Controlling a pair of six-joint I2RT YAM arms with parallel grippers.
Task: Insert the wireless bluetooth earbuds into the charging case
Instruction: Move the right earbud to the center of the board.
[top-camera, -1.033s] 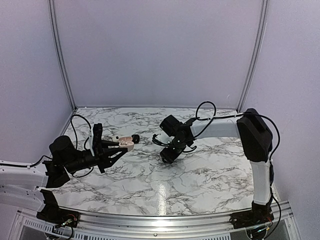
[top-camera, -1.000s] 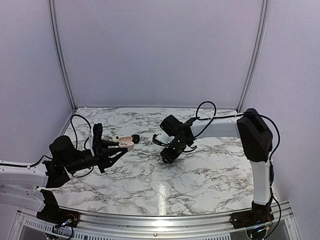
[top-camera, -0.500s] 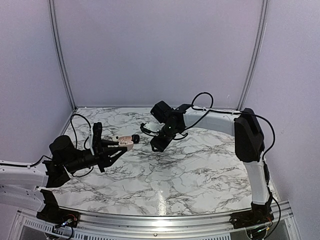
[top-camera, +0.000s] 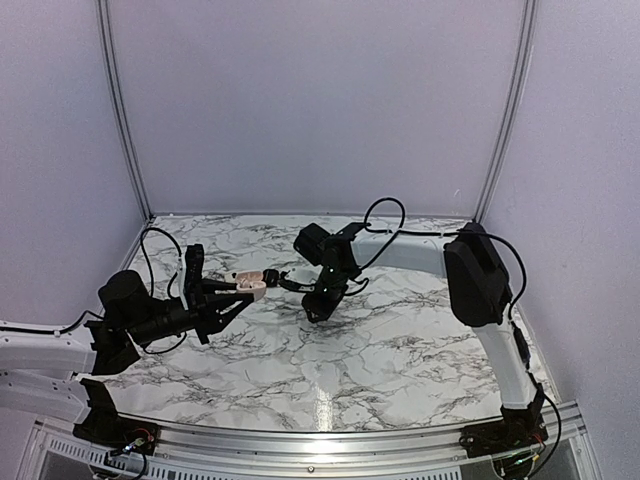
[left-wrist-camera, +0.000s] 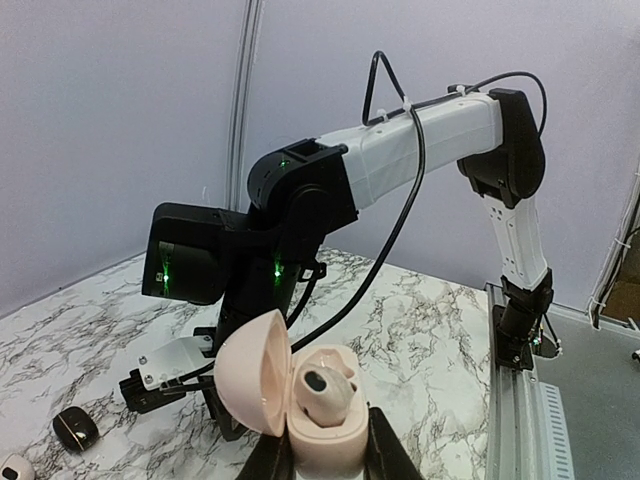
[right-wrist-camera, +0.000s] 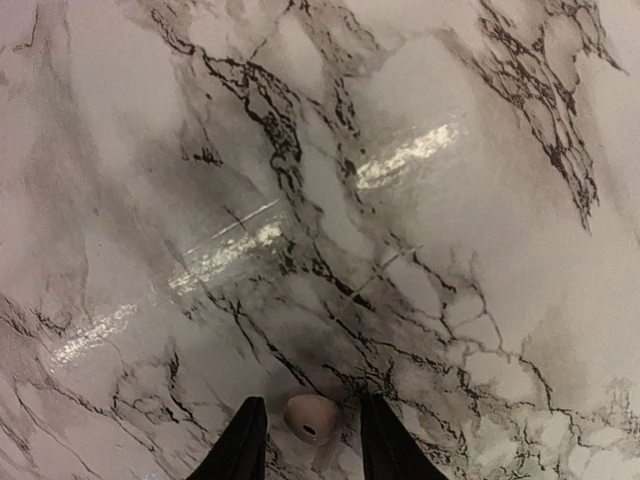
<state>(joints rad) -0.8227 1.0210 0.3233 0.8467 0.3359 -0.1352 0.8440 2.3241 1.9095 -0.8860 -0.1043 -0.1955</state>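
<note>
Right arm (top-camera: 420, 250) has swung left across the tabletop (top-camera: 400, 350) in the last second, and its claw now works down at the marble, well below the case the left arm (top-camera: 150, 315) holds up. Left arm hasn't budged. Left claw (left-wrist-camera: 328, 462) is clamped on the base of the pink charging case (left-wrist-camera: 325, 420), lid open, cavity facing up. Right claw (right-wrist-camera: 310, 402) isn't gripping yet. Its fingers straddle a pink earbud (right-wrist-camera: 312, 418) with a sliver of marble showing on either side, so I read the bud as lying on the tabletop, not held. One seated bud (left-wrist-camera: 322, 378) already looks home in the case. I judge the other pocket is the target, but I can't see it clearly.

How I'd run it:
- keep the earbud centred between the fingers and slow the last bit of the close, since it's tiny and rounded and will squirt out
- lift straight up and confirm the hold in the wrist view before travelling
- come in from the side away from the lid, lower into the free pocket, let go only once it bottoms
- left holds rigid throughout
</note>
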